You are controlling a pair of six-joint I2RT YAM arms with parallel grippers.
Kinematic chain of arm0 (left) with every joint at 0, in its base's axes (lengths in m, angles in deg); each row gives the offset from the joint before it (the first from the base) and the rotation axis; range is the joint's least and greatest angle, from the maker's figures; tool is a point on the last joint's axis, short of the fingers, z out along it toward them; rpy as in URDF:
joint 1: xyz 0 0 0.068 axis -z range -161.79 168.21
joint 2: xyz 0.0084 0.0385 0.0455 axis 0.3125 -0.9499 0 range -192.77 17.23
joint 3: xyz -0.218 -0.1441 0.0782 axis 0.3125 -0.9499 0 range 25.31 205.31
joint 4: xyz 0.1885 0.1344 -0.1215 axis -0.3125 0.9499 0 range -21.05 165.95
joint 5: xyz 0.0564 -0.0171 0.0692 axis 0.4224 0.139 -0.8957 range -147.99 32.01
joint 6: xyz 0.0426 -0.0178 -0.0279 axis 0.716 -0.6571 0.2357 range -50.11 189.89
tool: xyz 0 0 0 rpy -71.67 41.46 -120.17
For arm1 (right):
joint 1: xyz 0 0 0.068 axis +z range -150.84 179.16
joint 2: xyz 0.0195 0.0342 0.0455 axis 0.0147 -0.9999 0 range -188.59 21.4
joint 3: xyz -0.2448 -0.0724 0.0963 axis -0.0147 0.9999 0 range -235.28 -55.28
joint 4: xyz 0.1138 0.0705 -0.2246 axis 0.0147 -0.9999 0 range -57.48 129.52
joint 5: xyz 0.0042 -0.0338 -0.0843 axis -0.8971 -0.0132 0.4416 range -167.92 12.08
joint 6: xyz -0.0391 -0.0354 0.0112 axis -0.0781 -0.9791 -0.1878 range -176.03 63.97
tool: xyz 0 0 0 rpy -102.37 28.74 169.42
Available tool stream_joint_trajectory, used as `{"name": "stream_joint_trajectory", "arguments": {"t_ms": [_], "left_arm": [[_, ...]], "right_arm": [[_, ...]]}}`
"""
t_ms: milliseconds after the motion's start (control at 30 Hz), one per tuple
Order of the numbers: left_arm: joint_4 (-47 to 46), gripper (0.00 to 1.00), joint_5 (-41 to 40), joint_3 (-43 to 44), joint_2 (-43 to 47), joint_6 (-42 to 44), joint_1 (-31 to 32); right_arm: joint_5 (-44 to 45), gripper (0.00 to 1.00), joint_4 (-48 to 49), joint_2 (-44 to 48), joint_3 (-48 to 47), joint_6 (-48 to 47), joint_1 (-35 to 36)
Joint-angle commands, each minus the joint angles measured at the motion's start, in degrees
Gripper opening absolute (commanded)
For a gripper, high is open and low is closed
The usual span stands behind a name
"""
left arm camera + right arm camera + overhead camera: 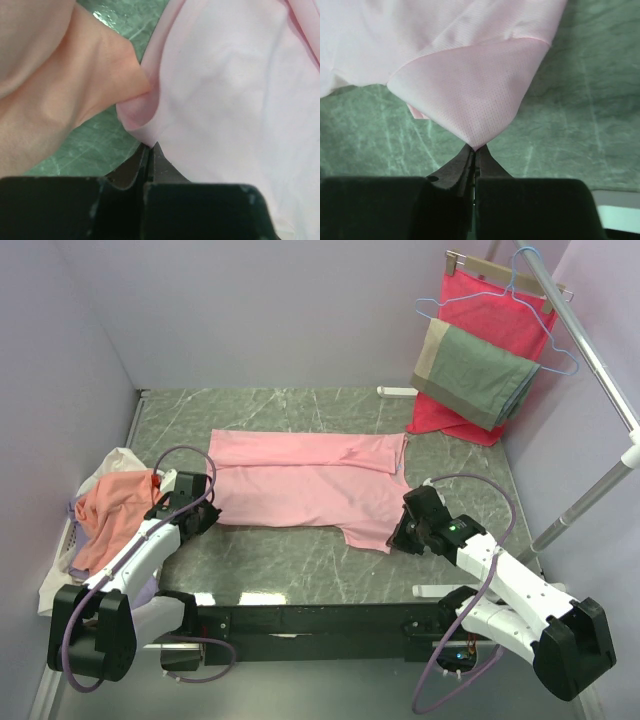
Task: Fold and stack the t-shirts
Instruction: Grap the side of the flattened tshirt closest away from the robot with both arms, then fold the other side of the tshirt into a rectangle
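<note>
The light pink t-shirt (305,480) lies spread flat across the middle of the grey-green marble table (300,560), its far edge folded over. My left gripper (208,508) is shut on its near left corner; in the left wrist view (149,146) the pink cloth (230,90) runs into the closed jaws. My right gripper (396,538) is shut on the near right corner, and the right wrist view (476,148) shows a pink point of fabric (470,95) pinched between the jaws. A salmon-orange t-shirt (110,515) lies bunched at the left, also in the left wrist view (45,85).
The salmon shirt lies on a pile with white cloth (115,462) and lilac cloth (75,510) at the left table edge. A red cloth (480,335) and a grey-green and beige cloth (470,375) hang from a hanger at back right. A metal rail (600,380) slants along the right side.
</note>
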Motion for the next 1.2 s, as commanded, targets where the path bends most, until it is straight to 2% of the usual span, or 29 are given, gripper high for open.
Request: {"name": "stream_joint_trajectory", "arguments": {"t_ms": [0,200,333,467,800,1167], "left_arm": [[1.5,0.01,2.5,1.1,1.5,0.8,0.2],[1.2,0.01,2.0,3.3,1.4,1.3,0.2],[-0.7,0.01,1.8,6.2,-1.0,2.5,0.2],[-3.5,0.01,1.9,9.8,-5.8,4.0,0.2],[-6.7,0.01,-0.4,17.5,-17.7,7.0,0.2],[-5.9,0.01,-3.3,27.7,-30.8,8.8,0.2]], "right_arm": [[6.0,0.00,-5.8,1.7,-3.2,0.3,-0.4],[5.8,0.00,-4.2,2.3,-7.5,-3.1,-1.2],[4.4,0.00,-1.6,-2.1,-9.9,-6.1,-3.5],[1.6,0.00,3.7,-6.8,-10.7,-8.3,-7.6],[-2.8,0.00,8.1,-16.6,-15.0,-14.0,-14.6],[-6.8,0.00,10.3,-28.3,-22.3,-18.4,-18.5]]}}
